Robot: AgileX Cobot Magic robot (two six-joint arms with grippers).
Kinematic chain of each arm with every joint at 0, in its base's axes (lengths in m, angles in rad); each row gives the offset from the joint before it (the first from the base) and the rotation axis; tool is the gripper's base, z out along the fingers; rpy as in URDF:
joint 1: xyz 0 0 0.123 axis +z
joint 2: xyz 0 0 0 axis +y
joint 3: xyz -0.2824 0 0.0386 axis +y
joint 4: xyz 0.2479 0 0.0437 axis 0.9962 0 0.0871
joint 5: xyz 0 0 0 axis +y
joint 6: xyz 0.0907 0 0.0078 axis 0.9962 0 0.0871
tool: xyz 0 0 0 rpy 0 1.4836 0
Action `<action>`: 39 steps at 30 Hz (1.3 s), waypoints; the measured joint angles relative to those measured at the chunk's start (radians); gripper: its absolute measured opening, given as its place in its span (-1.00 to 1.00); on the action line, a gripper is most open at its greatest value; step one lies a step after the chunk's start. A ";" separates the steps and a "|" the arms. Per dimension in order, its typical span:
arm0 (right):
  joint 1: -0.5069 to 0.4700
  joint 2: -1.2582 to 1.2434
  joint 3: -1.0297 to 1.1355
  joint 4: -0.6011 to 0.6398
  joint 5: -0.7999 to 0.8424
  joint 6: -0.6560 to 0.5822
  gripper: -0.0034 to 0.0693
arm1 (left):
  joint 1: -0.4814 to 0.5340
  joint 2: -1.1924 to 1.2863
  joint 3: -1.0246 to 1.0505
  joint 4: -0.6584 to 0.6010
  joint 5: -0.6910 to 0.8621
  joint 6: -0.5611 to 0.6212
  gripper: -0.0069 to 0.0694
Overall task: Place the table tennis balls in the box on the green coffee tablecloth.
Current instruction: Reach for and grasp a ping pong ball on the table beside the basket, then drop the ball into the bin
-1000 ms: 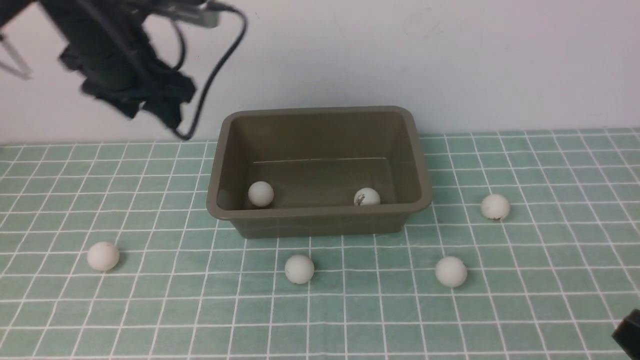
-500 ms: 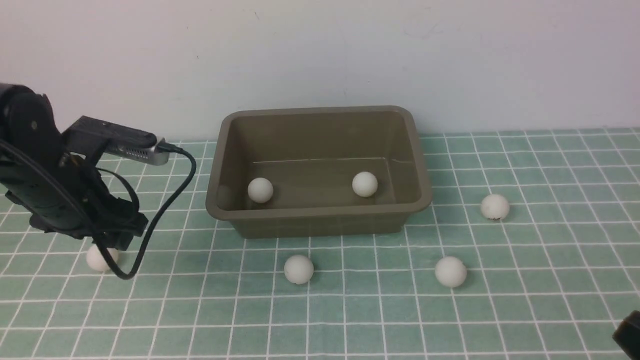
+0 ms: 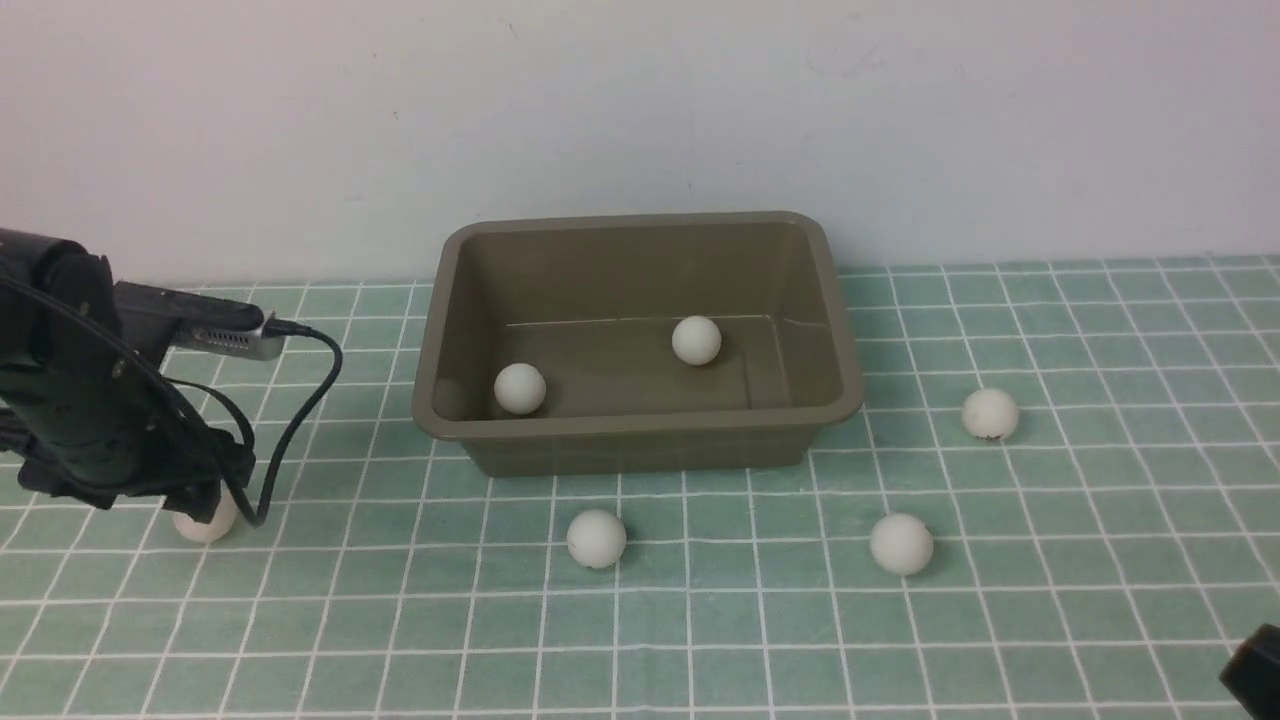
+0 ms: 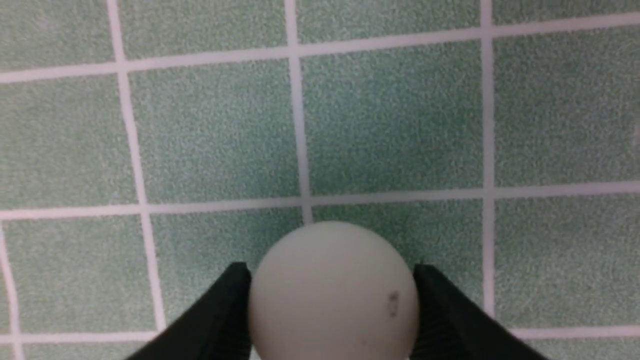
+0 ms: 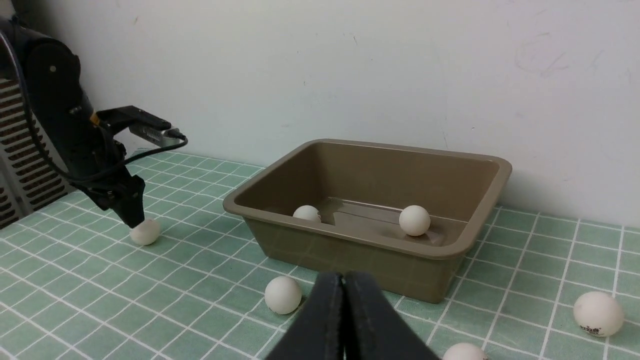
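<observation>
Green cloth [image 3: 700,620], left of the box [image 3: 640,427]: my left gripper [image 4: 330,267] stands directly over a ball [image 4: 332,300], fingers pinching it on both sides.

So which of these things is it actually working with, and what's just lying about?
Job: left gripper closed on leftmost ball, five other balls, box, green tablecloth.
Just there: shut right gripper, wall, slatted grille.

The green coffee tablecloth [image 4: 390,125] is cloth with a fine grainy, matt weave. The box [image 3: 640,440] looks like smooth plastic with a faint sheen. The 6 table tennis balls [image 3: 596,538] are smooth, matt plastic.
</observation>
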 joint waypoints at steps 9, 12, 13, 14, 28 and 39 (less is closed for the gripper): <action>0.000 0.000 0.000 0.000 -0.001 0.000 -0.95 | 0.000 -0.036 -0.186 -0.011 0.324 -0.011 0.11; 0.000 0.000 0.000 0.000 -0.002 0.000 -0.95 | 0.000 -0.070 -0.298 -0.081 0.466 -0.010 0.11; 0.000 0.000 0.000 0.001 -0.003 0.000 -0.95 | 0.000 -0.080 -0.338 -0.120 0.512 -0.004 0.11; 0.000 0.000 0.000 0.001 -0.005 -0.001 -0.95 | 0.000 -0.090 -0.383 -0.162 0.558 0.011 0.11; 0.000 0.000 0.000 0.001 -0.011 -0.001 -0.95 | -0.353 -0.002 -0.516 -0.396 0.209 0.174 0.11; 0.000 0.000 0.000 0.001 0.032 0.021 -0.95 | -0.429 0.170 -0.516 -0.324 0.118 0.176 0.22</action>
